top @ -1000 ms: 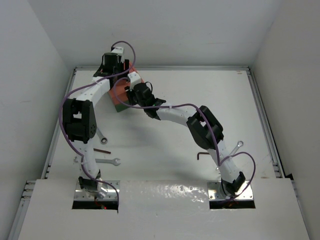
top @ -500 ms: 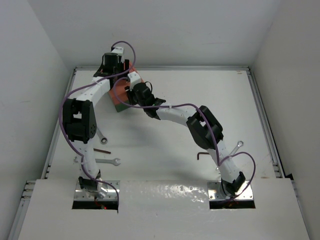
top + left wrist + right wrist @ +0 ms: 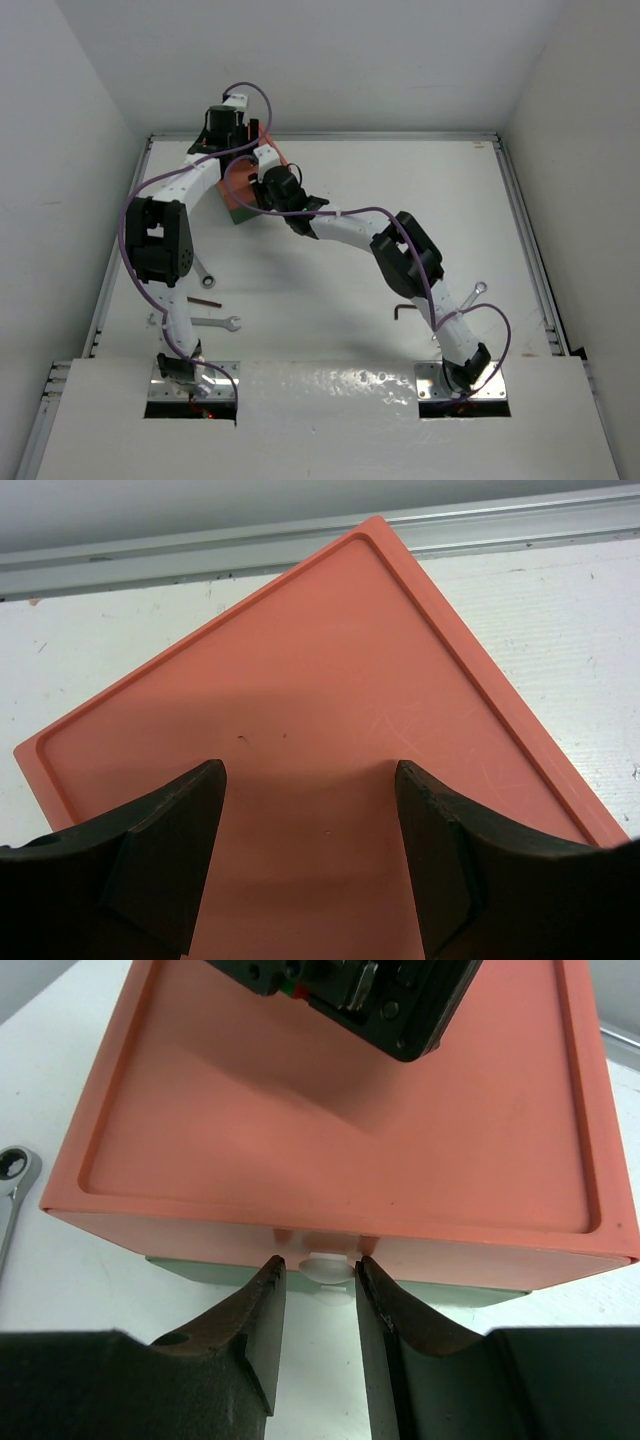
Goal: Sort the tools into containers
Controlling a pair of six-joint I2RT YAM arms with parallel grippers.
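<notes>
Right gripper [image 3: 320, 1263] closely brackets the white knob [image 3: 327, 1266] of the orange-red drawer [image 3: 330, 1150], likely to pull it open; I cannot tell if it pinches. Left gripper [image 3: 310, 780], jaws apart, sits over that drawer's top at 11 o'clock, probably bracing. The wrenches [image 3: 215, 324] and hex key [image 3: 405, 311] lie loose from 4 to 8 o'clock.

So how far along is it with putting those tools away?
Barely started. Nothing is sorted: three wrenches and the hex key lie on the table. In hand: the right gripper is closing around the white knob of the closed orange-red drawer, while the open left gripper sits over the box top. Still to do: open it, then load every tool.
</notes>
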